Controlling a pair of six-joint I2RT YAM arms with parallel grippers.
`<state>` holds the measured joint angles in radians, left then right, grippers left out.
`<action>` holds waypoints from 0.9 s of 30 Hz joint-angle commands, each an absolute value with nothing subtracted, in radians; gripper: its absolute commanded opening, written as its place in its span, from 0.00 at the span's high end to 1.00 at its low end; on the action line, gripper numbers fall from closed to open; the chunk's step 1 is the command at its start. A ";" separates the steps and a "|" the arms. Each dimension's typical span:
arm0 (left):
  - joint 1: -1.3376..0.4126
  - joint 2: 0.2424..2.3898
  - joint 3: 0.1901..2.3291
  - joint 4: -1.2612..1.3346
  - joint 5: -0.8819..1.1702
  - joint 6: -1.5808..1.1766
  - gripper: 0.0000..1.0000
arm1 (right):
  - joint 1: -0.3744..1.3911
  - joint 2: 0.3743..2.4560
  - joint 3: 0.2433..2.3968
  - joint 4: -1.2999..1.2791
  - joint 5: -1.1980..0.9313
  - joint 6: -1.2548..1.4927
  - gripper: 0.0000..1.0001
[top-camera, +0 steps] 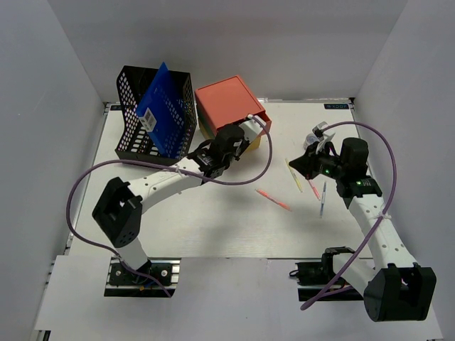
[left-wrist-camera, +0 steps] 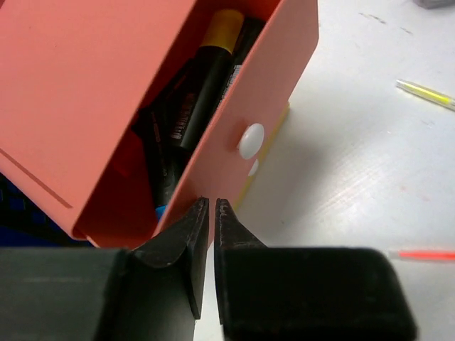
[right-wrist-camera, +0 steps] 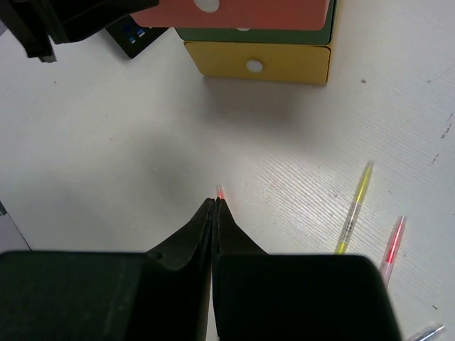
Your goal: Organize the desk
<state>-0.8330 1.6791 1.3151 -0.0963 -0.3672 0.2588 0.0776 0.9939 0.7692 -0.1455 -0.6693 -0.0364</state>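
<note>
The white desk [top-camera: 213, 227] holds a small drawer box [top-camera: 229, 104] with a coral top at the back. Its coral top drawer [left-wrist-camera: 234, 106] is pulled out, with several dark markers [left-wrist-camera: 206, 92] lying inside. My left gripper [top-camera: 240, 139] is at the drawer's front, below its white knob [left-wrist-camera: 250, 140]. Its jaws are nearly closed with nothing between them [left-wrist-camera: 210, 206]. My right gripper [top-camera: 297, 165] is shut and empty above the desk [right-wrist-camera: 215, 204]. A red pen [top-camera: 274, 199] lies on the desk; only its tip [right-wrist-camera: 220, 192] shows past the right fingers.
A black mesh organizer [top-camera: 135, 135] with a blue sheet [top-camera: 165, 106] stands at the back left. A yellow pen [top-camera: 293, 175], a pink pen [top-camera: 313, 189] and a blue pen [top-camera: 323, 200] lie right of centre. The green and yellow drawers [right-wrist-camera: 256, 64] are closed.
</note>
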 commanded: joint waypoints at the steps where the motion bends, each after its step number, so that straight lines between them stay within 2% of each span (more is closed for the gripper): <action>1: -0.818 1.703 1.338 -0.022 -0.437 0.275 0.80 | 0.071 0.988 0.764 -0.110 -0.695 -0.046 1.00; 9: -0.808 1.795 1.400 0.024 -0.506 0.284 0.78 | 0.055 0.986 0.767 -0.112 -0.701 -0.049 1.00; 17: -0.799 1.812 1.411 0.067 -0.560 0.279 0.69 | 0.041 0.985 0.765 -0.115 -0.712 -0.049 1.00; 27: -0.781 1.819 1.417 0.064 -0.558 0.256 0.64 | 0.023 0.992 0.767 -0.121 -0.716 -0.048 1.00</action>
